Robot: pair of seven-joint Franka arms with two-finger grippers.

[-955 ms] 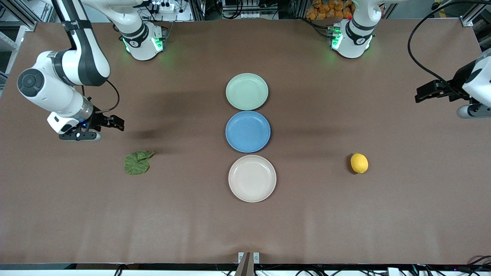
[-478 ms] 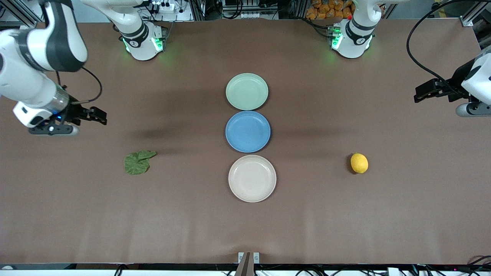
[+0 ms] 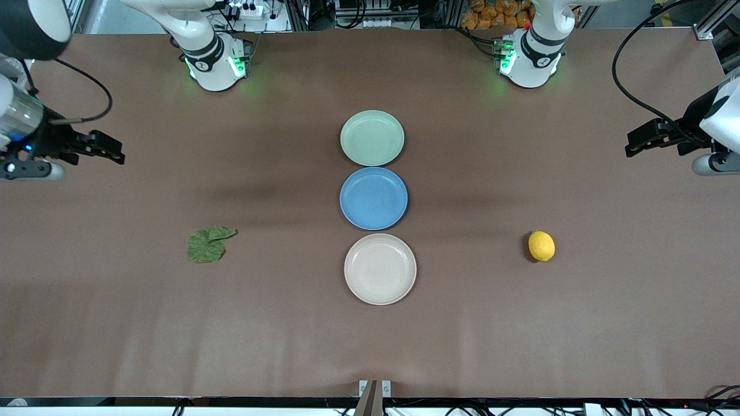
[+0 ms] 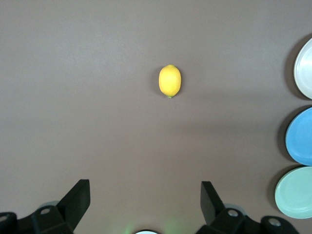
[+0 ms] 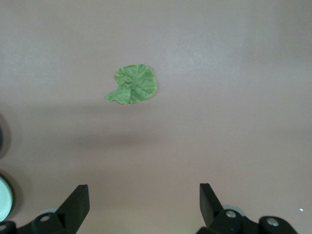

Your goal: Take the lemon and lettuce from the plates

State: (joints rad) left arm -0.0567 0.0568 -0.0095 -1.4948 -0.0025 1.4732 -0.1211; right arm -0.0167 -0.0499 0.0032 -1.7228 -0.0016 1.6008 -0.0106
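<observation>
The lemon (image 3: 541, 245) lies on the bare table toward the left arm's end; it also shows in the left wrist view (image 4: 169, 80). The lettuce (image 3: 207, 244) lies flat on the table toward the right arm's end, also in the right wrist view (image 5: 132, 90). The mint green plate (image 3: 372, 137) and the beige-cream plate (image 3: 380, 268) are both empty. My left gripper (image 3: 636, 144) is open and empty, up over the table's left-arm end (image 4: 145, 197). My right gripper (image 3: 113, 151) is open and empty, up over the right-arm end (image 5: 144, 202).
An empty blue plate (image 3: 373, 197) sits between the mint and beige plates in a row at the table's middle. Both arm bases stand at the table's edge farthest from the front camera.
My right gripper has drawn back from near the lettuce toward the table's right-arm end and farther up the view. The left gripper has barely moved. Lemon and lettuce lie still.
</observation>
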